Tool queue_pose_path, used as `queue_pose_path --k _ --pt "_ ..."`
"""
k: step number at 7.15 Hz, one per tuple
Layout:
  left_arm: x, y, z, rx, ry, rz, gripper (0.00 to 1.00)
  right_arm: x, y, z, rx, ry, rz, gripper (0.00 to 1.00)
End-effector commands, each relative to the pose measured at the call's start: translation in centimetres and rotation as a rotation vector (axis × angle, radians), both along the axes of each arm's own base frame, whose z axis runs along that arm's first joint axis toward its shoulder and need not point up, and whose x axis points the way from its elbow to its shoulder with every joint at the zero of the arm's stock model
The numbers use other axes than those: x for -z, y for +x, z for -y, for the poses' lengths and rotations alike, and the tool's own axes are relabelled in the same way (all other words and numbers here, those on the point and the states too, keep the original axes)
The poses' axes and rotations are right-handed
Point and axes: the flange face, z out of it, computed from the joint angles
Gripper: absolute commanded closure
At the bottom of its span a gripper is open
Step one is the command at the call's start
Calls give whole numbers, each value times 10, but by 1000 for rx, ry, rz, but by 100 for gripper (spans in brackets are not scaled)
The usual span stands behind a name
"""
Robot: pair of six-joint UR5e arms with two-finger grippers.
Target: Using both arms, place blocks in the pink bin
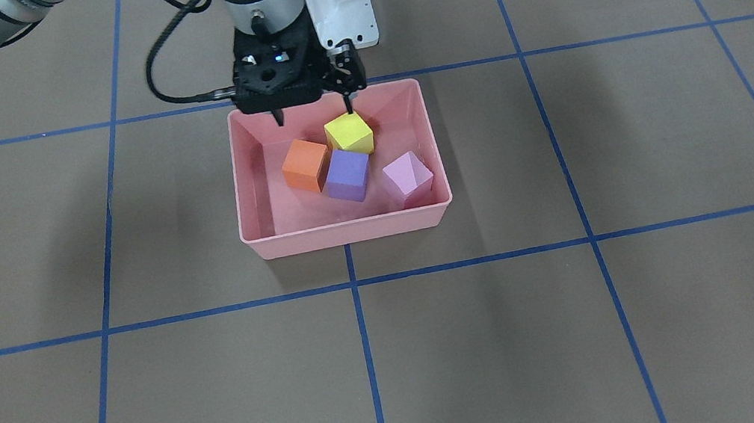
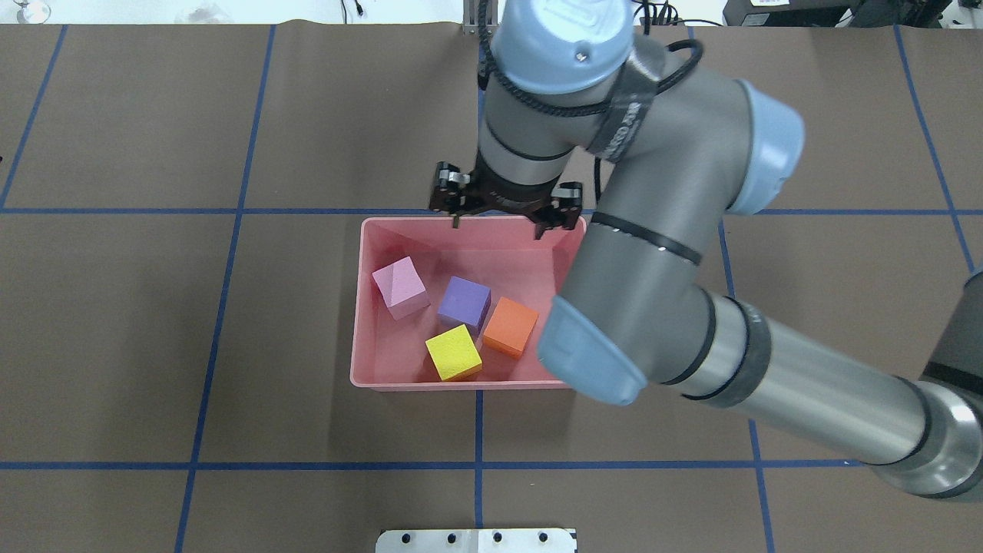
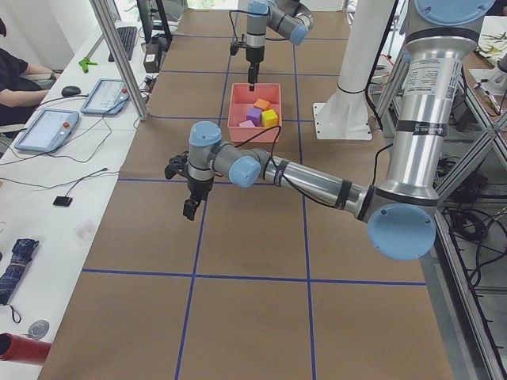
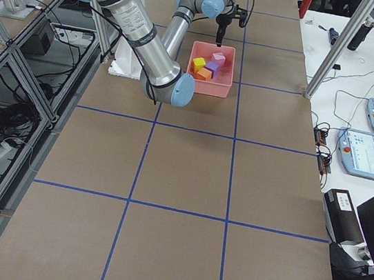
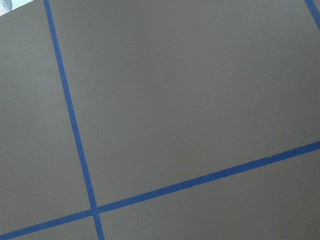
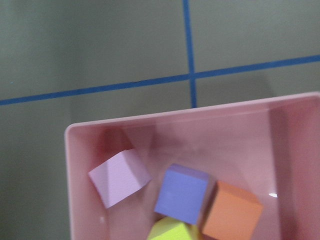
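pink bin (image 2: pixel 362 307) mid-counter, wide counter (image 2: pixel 230 346) on every side | inside: orange block (image 2: pixel 511 326), yellow-green block (image 2: pixel 454 352), purple block (image 2: pixel 465 301), pale pink block (image 2: pixel 400 287), close together | right pincer (image 2: pixel 498 228) wide, holding nothing, above bin | left pincer (image 3: pixel 190 209) toward counter's left end, opening unclear

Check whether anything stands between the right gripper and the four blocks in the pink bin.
Nothing visible does. The right gripper hangs open above the pink bin; the orange block, yellow block, purple block and pale pink block lie uncovered inside it.
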Motion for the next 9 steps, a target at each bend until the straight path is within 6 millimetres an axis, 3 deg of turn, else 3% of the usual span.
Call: queue_pose_path --k 1,2,3,4,5,7,8,9 --pt "-11 -59 -7 -77 -69 -57 0 -114 121 32 126 42 -75 1" --pt "-17 -81 -11 -116 -62 -62 0 -163 186 56 187 74 -64 1" --pt "-27 -100 -13 -99 -89 -58 0 -215 229 61 241 92 -80 1" --pt "-46 -114 -21 -115 -102 -52 0 -251 269 68 269 105 -78 1" --pt "-76 -123 -38 -126 -138 -50 0 -303 312 68 323 121 -71 1" --pt "-100 -130 -54 -114 -176 -55 0 -398 382 86 390 121 -50 1" --pt "-99 -131 -56 -110 -175 -55 0 -443 409 95 388 132 -43 0" --pt "-108 -131 -56 -110 -193 -55 0 -498 421 87 383 191 -42 1"
